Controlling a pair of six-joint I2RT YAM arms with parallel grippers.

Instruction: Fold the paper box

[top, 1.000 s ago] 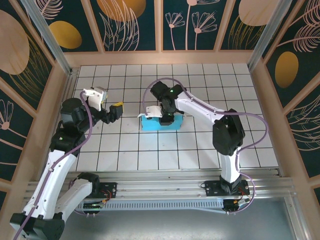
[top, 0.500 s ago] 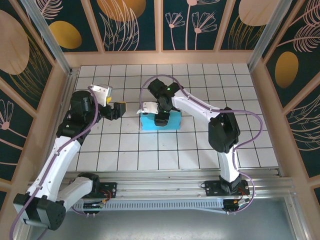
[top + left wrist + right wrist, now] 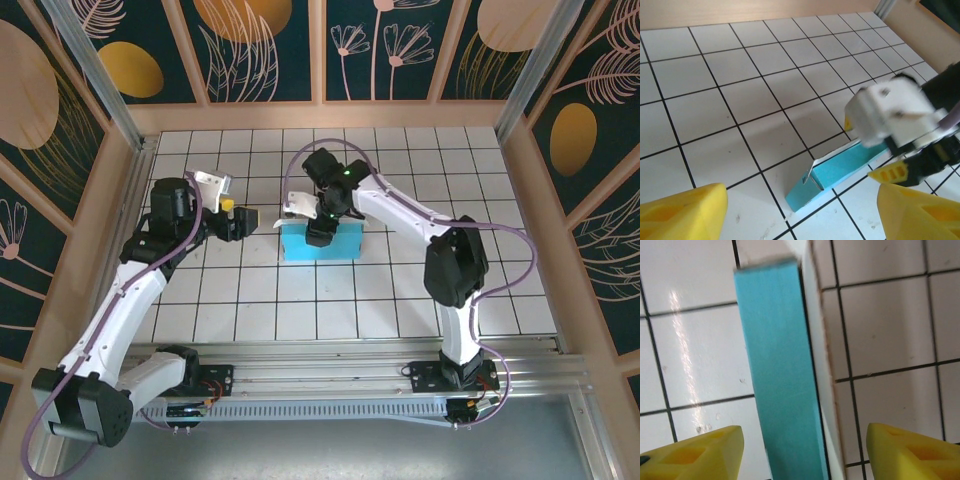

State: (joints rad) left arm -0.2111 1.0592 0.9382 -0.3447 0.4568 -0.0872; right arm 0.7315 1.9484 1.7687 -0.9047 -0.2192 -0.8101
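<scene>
The paper box (image 3: 330,247) lies on the tiled table as a shallow turquoise rectangle with a white edge. My right gripper (image 3: 318,230) hangs over its left half. In the right wrist view this gripper (image 3: 802,452) is open, its yellow fingers (image 3: 690,450) standing either side of the box's turquoise face (image 3: 780,380) and white face (image 3: 817,365). My left gripper (image 3: 244,218) sits about one tile left of the box. It (image 3: 800,215) is open and holds nothing. The box's end (image 3: 812,187), with a small raised flap, lies just ahead of it, beside the right gripper's white body (image 3: 887,115).
Wooden walls (image 3: 100,230) close the tiled table (image 3: 420,160) on the left, right and far sides. A metal rail (image 3: 330,355) runs along the near edge by the arm bases. Bare tiles lie left of and in front of the box.
My left arm has swung forward and its gripper has moved right, toward the box's left end. The right gripper has shifted a little over the box. The box has stayed in place.
</scene>
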